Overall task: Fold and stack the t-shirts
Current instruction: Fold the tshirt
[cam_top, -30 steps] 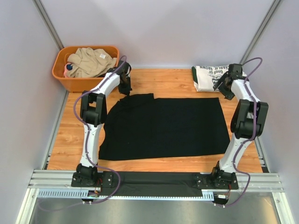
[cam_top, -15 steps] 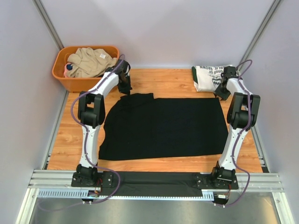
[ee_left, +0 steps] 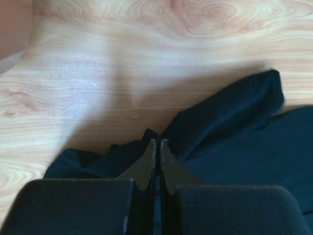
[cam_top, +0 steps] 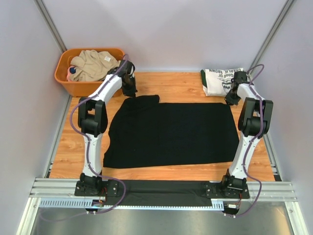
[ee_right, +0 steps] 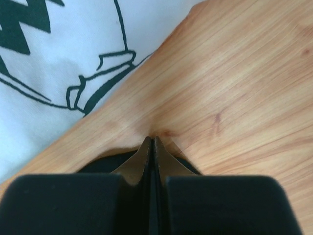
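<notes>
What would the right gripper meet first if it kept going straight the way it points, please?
The wooden table, almost at once: the right gripper is shut at a corner of the black shirt, seemingly pinching it. The white shirt lies off to the side.

— We see a table (cam_top: 181,83) of pale wood, smooth, with a soft satin sheen and clear grain.
— We agree. The black t-shirt (cam_top: 171,132) on it is matt cloth, soft and puckered at one sleeve. The white t-shirt (cam_top: 217,81) is smooth cloth with flat dark-green print.
— We take the orange bin (cam_top: 76,88) for slightly glossy plastic, with beige cloth (cam_top: 95,63) crumpled inside.
— And the rail (cam_top: 54,188) looks like bare brushed metal to us. The left arm (cam_top: 108,88) has shiny white shells and matt black joints.
</notes>
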Robot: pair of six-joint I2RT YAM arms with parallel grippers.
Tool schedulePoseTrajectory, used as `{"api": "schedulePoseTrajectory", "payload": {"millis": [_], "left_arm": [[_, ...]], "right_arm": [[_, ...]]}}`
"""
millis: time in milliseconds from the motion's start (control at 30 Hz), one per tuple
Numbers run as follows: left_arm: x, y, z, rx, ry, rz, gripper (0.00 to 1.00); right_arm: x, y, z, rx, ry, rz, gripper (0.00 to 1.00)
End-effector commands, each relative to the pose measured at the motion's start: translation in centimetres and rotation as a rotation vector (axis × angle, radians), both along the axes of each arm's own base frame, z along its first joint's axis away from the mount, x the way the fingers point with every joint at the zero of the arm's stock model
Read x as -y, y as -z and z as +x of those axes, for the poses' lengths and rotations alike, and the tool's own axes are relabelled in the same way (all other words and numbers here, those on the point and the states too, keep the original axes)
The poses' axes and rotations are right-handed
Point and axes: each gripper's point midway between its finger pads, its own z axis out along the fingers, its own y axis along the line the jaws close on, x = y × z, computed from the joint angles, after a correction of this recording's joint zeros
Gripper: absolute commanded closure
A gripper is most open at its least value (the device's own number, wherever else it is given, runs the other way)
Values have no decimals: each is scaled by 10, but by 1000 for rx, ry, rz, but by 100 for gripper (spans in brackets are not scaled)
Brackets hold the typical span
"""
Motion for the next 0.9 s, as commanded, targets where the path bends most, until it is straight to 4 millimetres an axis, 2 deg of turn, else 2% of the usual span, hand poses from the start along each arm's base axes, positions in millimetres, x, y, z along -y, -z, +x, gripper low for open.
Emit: {"api": "schedulePoseTrajectory", "payload": {"millis": [0,67,100,167,200,233,267,300,333,367,400,433,467,500,567,633,667,700,867], "left_arm": [[3,-54,-4,85,-2,-37,100],[0,-59,-12,84,-2,-35,100],[0,-70,-16,105,-1,-38,100],[-2,-76,-23,113,-3,-29,100],[-4,-79,-34,109,0,-25,100],[-5,-80,-40,108,-2,-19,100],[-7,-72,-50,84,-4,-8,100],[-8,-82,-57,106,-5,-3,100],[-8,-83,-63,104,-5,-3,100],[-11,-76,-75,82,-4,8,100],[-11,-87,-82,106,-4,3,100],[-13,-87,-88,107,-11,11,100],[-16,-78,-100,81,-11,19,100],[-16,-89,-108,106,-10,12,100],[-18,-88,-127,101,-7,8,100],[-24,-86,-138,102,-23,36,100],[-27,-79,-148,79,-25,40,100],[-28,-85,-154,98,-28,38,100],[-35,-80,-191,87,-39,44,100]], "right_arm": [[-12,-24,-5,28,-33,16,100],[-18,-33,-8,40,-50,17,100],[-19,-48,-8,71,-50,12,100],[-24,-49,-20,66,-54,19,100],[-25,-52,-24,72,-50,22,100],[-26,-67,-27,110,-47,15,100],[-28,-60,-38,92,-46,23,100],[-28,-74,-40,131,-41,16,100],[-28,-76,-45,137,-38,15,100],[-29,-68,-56,113,-33,20,100],[-28,-77,-59,139,-28,17,100],[-26,-77,-64,141,-17,20,100],[-24,-78,-68,143,-6,22,100],[-24,-78,-76,143,-3,29,100],[-19,-80,-82,153,20,39,100],[-15,-80,-93,156,38,46,100],[-15,-80,-95,157,40,53,100],[-15,-79,-100,157,42,57,100],[-14,-72,-118,140,57,63,100]]}}
